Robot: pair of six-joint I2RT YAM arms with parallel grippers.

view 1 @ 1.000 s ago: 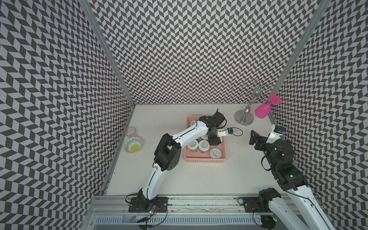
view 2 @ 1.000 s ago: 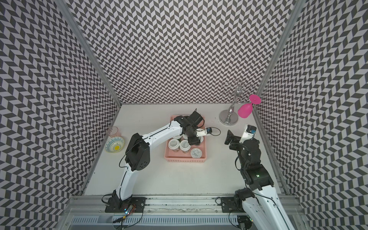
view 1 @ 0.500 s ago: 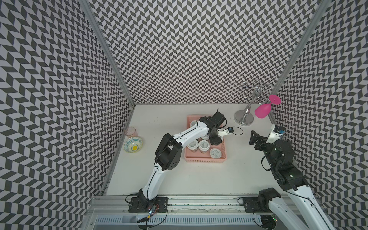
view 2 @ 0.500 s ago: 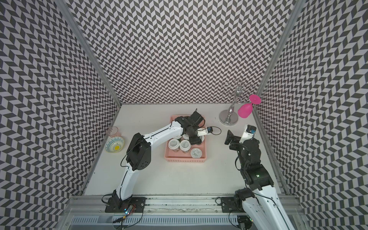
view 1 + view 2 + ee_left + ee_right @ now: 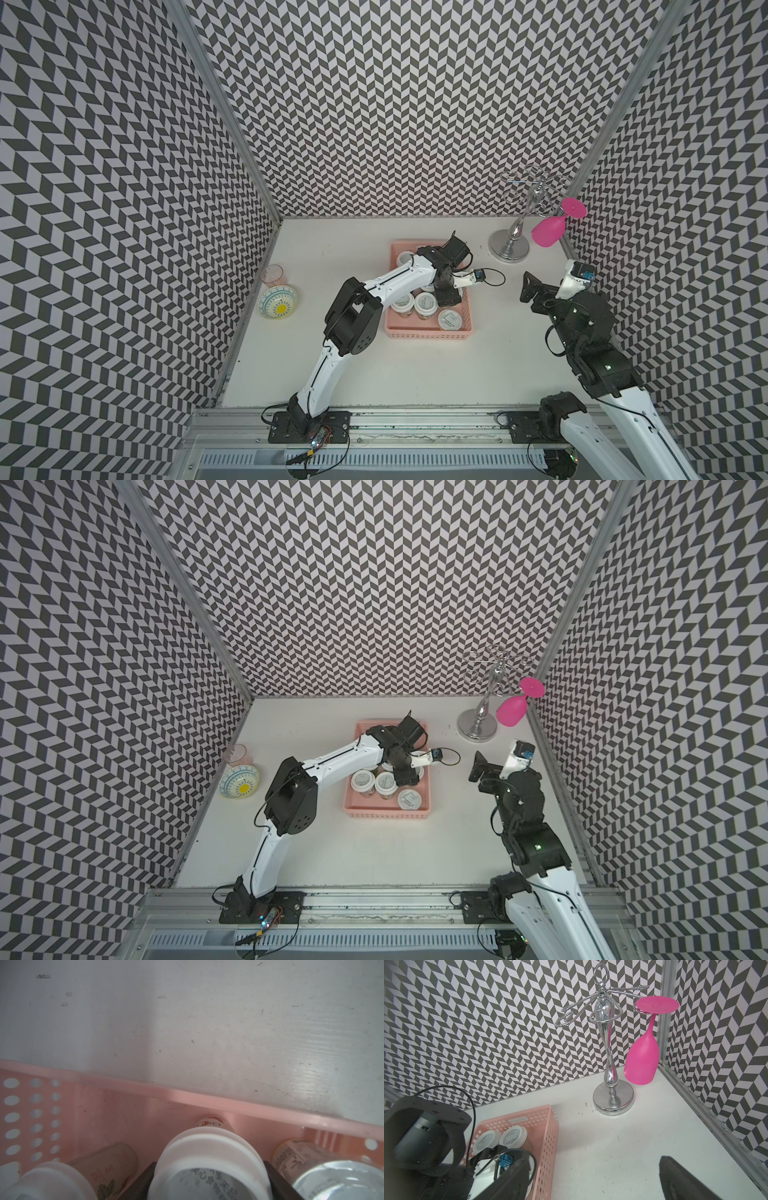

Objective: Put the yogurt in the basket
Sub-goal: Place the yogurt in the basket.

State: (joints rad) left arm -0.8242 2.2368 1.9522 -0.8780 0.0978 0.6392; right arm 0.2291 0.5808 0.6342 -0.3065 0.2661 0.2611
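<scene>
finding: the left gripper (image 5: 208, 1175) is down inside the basket (image 5: 430, 334), its dark fingers (image 5: 143, 1180) set on either side of one yogurt cup (image 5: 209, 1153). the wrist view does not show whether they press the cup or stand just clear of it. the cup stands upright on the basket floor, near one side. other cups (image 5: 424, 302) sit in the basket, one just beside each finger. no cup is seen on the table (image 5: 415, 382) outside it. the right gripper (image 5: 593, 1182) hangs well apart over bare table, fingers spread wide, holding nothing.

judgement: the step in hand is the release. recommended: part the fingers only far enough to free the cup, as the neighbours leave little room. then rise straight up before swinging away, so that nothing is tipped or dragged over the rim.
</scene>
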